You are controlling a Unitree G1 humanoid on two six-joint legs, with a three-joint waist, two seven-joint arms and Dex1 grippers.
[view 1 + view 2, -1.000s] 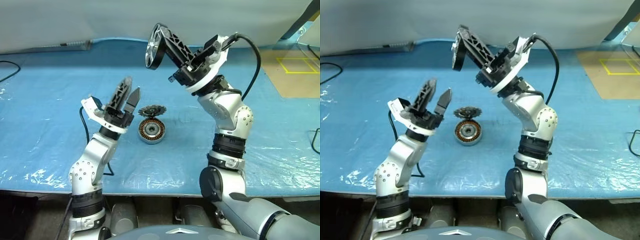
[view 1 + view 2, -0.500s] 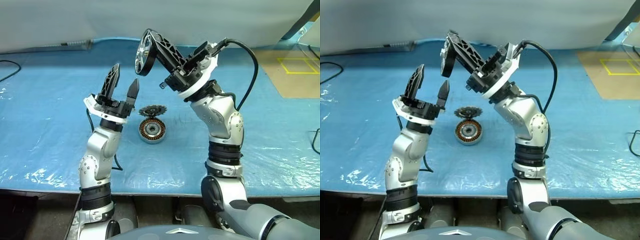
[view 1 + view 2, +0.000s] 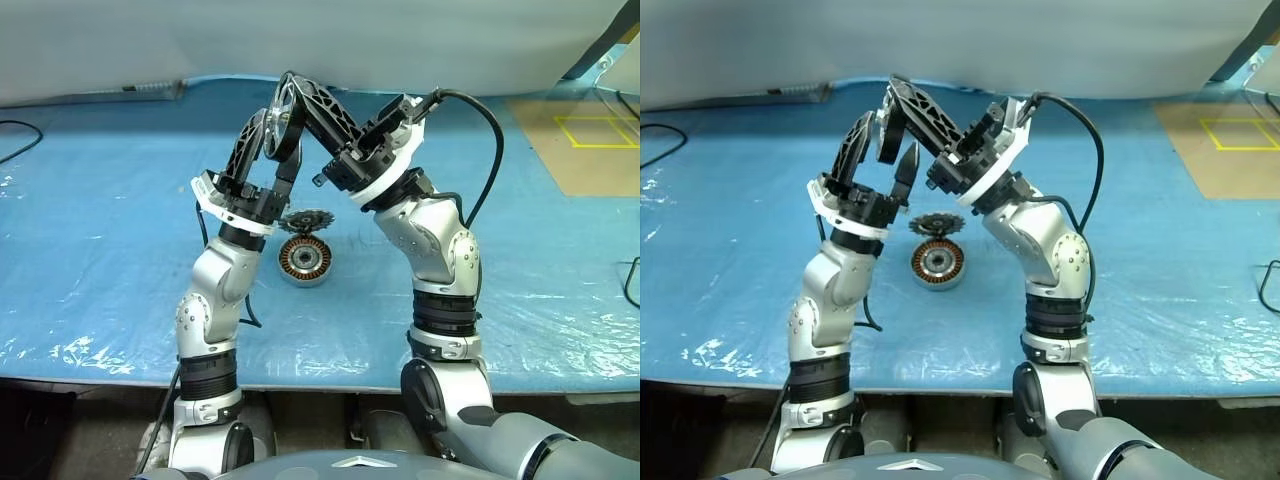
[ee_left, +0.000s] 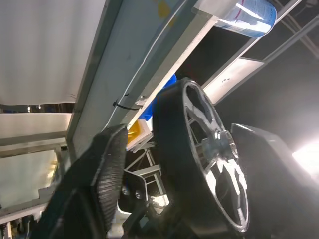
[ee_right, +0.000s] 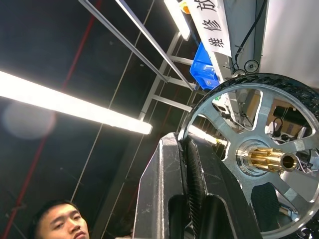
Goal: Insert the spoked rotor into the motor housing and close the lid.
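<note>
The right fingers [image 3: 290, 100] pinch the spoked rotor [image 3: 283, 112] by its black rim, holding it on edge high above the blue tabletop [image 3: 90, 220]. The left fingers [image 3: 268, 145] are spread, one on each side of the rotor just beside the right fingers; whether they touch it I cannot tell. Well below both, the motor housing [image 3: 303, 259] sits copper windings up with the toothed lid [image 3: 305, 220] touching its far side
</note>
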